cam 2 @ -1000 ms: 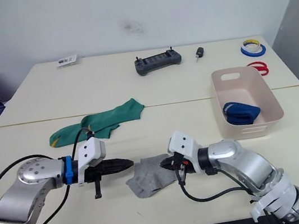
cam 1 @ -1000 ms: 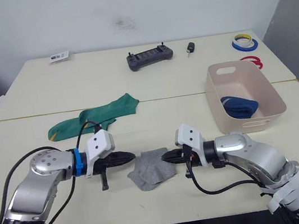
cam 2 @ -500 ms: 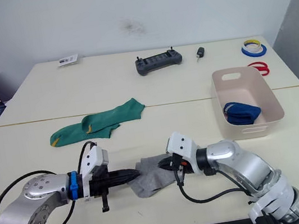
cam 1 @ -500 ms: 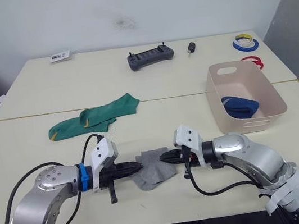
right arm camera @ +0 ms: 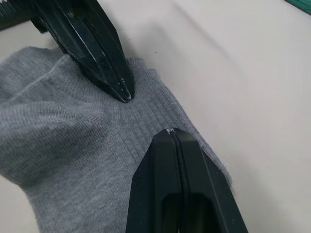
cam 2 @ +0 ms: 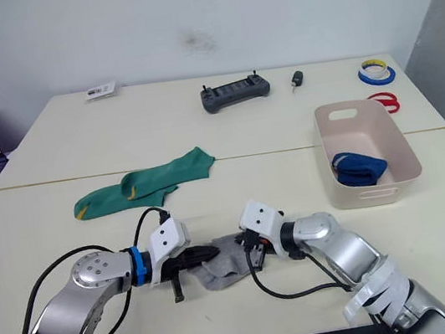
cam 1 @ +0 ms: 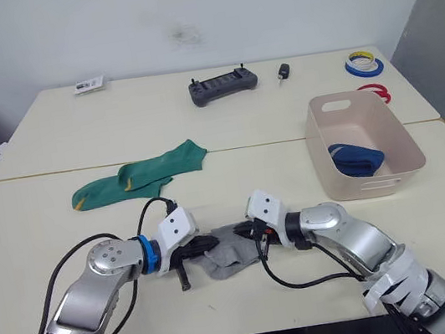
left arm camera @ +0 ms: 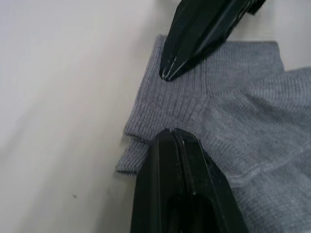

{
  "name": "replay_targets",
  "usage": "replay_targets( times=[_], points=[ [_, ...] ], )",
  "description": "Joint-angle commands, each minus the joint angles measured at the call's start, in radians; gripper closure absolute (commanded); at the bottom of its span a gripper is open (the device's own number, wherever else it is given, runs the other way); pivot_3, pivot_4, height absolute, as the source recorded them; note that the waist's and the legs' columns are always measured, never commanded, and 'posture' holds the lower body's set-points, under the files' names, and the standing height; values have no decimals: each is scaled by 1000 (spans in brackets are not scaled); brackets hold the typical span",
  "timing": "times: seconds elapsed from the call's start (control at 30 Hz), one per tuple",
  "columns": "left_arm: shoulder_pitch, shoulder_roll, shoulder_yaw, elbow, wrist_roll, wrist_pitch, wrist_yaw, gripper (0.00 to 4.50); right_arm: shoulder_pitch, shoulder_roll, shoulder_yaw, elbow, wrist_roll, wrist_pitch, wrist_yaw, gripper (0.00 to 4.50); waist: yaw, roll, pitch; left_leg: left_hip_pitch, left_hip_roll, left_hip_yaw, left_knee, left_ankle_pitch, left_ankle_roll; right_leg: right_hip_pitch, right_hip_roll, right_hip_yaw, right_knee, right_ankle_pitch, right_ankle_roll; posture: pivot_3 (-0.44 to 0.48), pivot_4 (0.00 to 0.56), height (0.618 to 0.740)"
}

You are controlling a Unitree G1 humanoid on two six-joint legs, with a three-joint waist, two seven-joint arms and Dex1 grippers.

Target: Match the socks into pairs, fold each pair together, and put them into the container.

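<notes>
Since a second ago both our arms have closed in toward each other: the left gripper [cam 1: 209,242], which sat at the left edge of the grey socks [cam 1: 232,254], has slid right until its tip lies on them, and the right gripper [cam 1: 240,233] has pushed further left over the same cloth, so the two tips now stand near each other at the far edge of the bundle. The grey socks have bunched a little and still lie at the near middle of the table [cam 1: 290,165]. In the left wrist view our left fingers [left arm camera: 177,160] are pressed together, tip resting on the ribbed cuff of the grey socks [left arm camera: 233,126], with the right gripper's shut tip coming down on the cuff from the opposite side. The right wrist view mirrors this: right fingers [right arm camera: 175,160] pressed together on the cuff, not visibly pinching cloth. The head views add what the wrist views lack: the green socks [cam 1: 139,173] lying apart further back on the left, and the container [cam 1: 363,145] at the right holding folded dark blue socks [cam 1: 357,158].
</notes>
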Motion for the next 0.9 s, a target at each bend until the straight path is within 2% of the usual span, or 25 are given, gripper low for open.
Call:
replay_targets(
  times=[0.03, 0.17, 0.27, 0.43, 0.57, 0.9],
  points=[
    [26, 16, 4, 18, 13, 7, -10, 4500, 37, -42, -63, -36, 2, -35, 19, 4482, 0, 0, 0, 0, 0, 0, 0, 0, 0, 0, 0, 0, 0, 0, 0, 0, 150, 740],
    [11, 32, 94, -19, -79, -11, -68, 4500, 86, -66, -155, -184, 143, -47, 113, 4482, -1, 0, 0, -1, 1, 0, 0, 0, 0, -1, 0, 0, 0, 0, 0, 0, 150, 740],
    [-24, 52, 136, -66, -157, 41, -111, 4500, 94, -97, -148, -233, 165, -25, 150, 4482, -3, 0, 1, -1, 1, -1, 0, 0, 0, -2, 1, 0, 0, 0, 0, 0, 150, 740],
    [-115, 43, 76, -133, -169, 79, -139, 4500, 85, -104, -43, -201, 110, -23, 175, 4482, 1, 0, 1, -2, 0, -1, 0, 0, 0, -1, 1, -1, 0, 0, 0, 0, 150, 740],
    [-102, 67, 0, -149, -110, 28, -192, 4500, 70, -84, 17, -165, 78, -47, 189, 4482, -1, 0, 1, -2, -1, 1, 0, 0, 0, -1, 1, 0, -1, 0, 0, 0, 150, 740],
    [-86, 56, -7, -110, -86, 0, -197, 4500, 53, 2, 106, -42, -7, -68, 166, 4482, 0, 0, 1, -1, 1, -1, 0, 0, 0, -1, 3, 0, 0, 0, 0, 0, 150, 740]
  ],
)
